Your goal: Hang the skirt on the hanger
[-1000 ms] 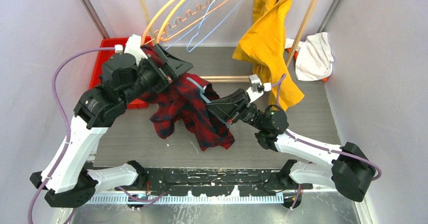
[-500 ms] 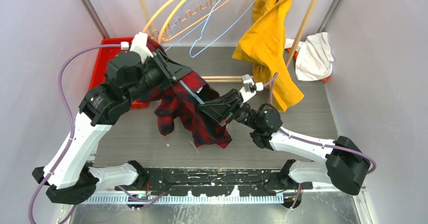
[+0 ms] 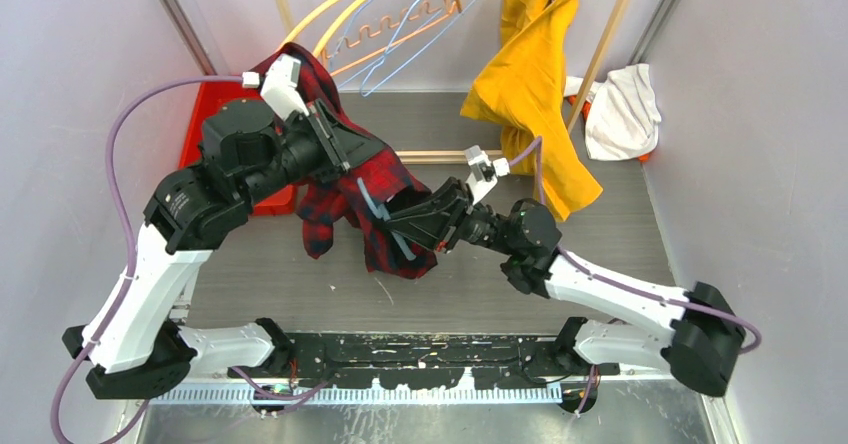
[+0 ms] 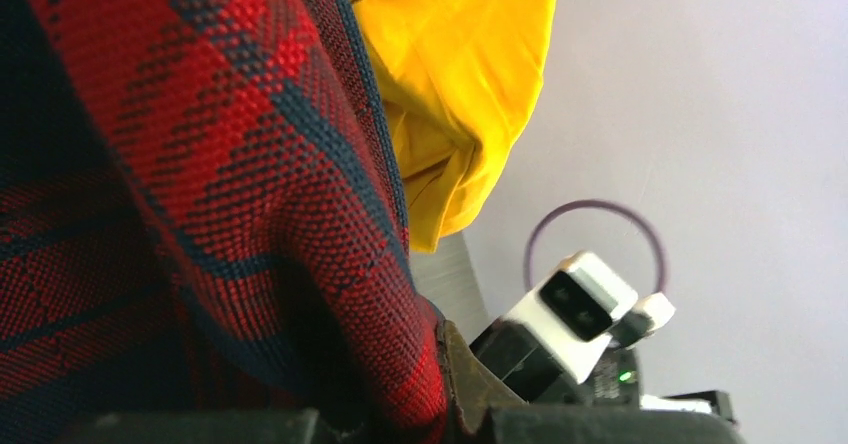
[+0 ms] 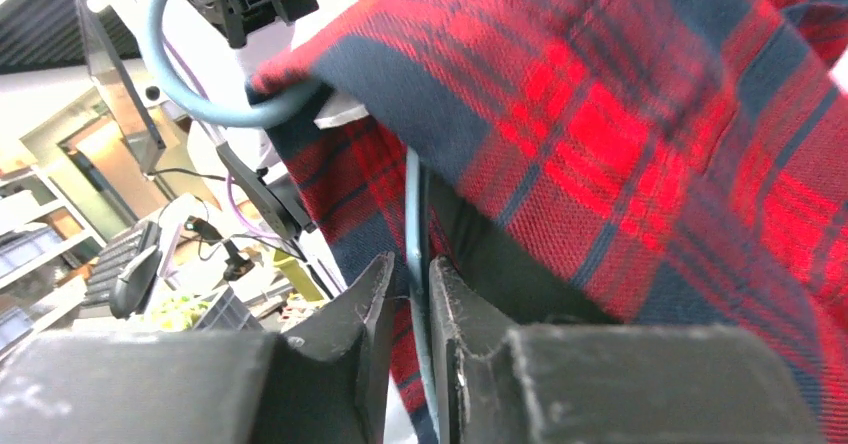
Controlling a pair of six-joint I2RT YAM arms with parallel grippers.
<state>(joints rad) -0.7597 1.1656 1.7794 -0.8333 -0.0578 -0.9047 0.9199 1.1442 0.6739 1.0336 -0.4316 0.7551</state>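
Pale walls (image 3: pixel 90 54), gry ribbed floor (image 3: pixel 630 234), wood rack (image 3: pixel 610 39) at bk.

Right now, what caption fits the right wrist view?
Right gripper opens around the blue hanger under the red plaid skirt.

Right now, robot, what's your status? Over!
Left jaws clamp skirt, raised. Right jaws open around blue hanger, partly under skirt. Yellow cloth hangs nearby.

Red-navy plaid skirt (image 3: pixel 385 179) — pale-blue hanger (image 5: pixel 413 214)
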